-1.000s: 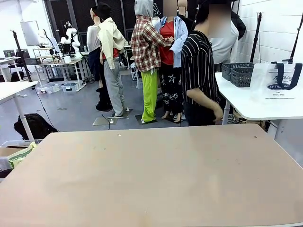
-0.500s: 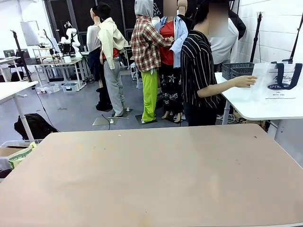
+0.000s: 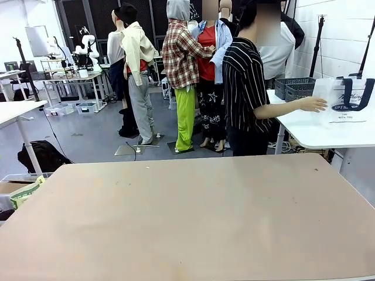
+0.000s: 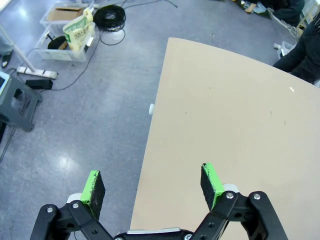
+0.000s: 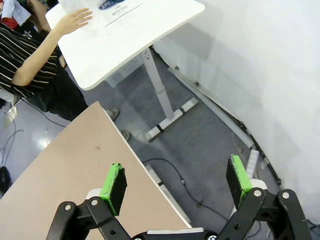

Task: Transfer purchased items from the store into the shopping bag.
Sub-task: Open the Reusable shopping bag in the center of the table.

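**Bag and basket on the side table, beyond both idle grippers**

The shopping bag (image 3: 345,98) stands at the right edge of the front view on a white side table (image 3: 319,132). The dark grey basket (image 3: 300,92) is just beside it to the left, and the person's hand (image 3: 314,104) reaches in to the bag's left edge. Both lie well apart from the beige table (image 3: 187,216) in the lower frame. The right gripper (image 5: 175,182) has its jaws spread wide with nothing between them, and its view shows the side table in its upper left, so the bag lies up and left of those jaws. The left gripper (image 4: 152,182), equally released and empty, hangs over the beige table's edge and the floor. Judging by this, the right arm is the nearer one, but the person's hand is nearest of all.
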Motion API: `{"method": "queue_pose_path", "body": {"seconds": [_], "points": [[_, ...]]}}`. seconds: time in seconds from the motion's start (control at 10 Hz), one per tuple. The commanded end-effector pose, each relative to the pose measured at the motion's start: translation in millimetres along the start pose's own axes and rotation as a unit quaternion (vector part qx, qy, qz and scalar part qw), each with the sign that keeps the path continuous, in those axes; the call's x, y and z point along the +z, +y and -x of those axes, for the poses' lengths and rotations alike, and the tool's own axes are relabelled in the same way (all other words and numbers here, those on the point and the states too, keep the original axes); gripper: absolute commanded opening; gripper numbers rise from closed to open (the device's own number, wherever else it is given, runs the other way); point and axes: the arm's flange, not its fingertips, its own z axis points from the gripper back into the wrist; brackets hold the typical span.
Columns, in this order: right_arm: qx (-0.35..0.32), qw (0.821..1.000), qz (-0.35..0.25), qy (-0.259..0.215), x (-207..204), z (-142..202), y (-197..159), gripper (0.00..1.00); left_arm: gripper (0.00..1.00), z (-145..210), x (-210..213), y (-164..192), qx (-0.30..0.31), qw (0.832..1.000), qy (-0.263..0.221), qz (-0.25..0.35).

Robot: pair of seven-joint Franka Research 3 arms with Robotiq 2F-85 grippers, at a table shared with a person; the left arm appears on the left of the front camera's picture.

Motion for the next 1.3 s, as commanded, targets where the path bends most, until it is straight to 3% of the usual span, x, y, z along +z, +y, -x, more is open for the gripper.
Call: {"method": "queue_pose_path", "body": {"seconds": [0.0,1.2], "points": [[0.005,1.0,-0.005,-0.004,0.2,-0.8,-1.5,1.0,1.0,0.9,0.1,4.4,-0.01,1.0,0.002,-0.002],[0.005,1.0,-0.005,-0.004,0.2,-0.8,-1.5,1.0,1.0,0.9,0.1,4.4,-0.01,1.0,0.002,-0.002]]}}
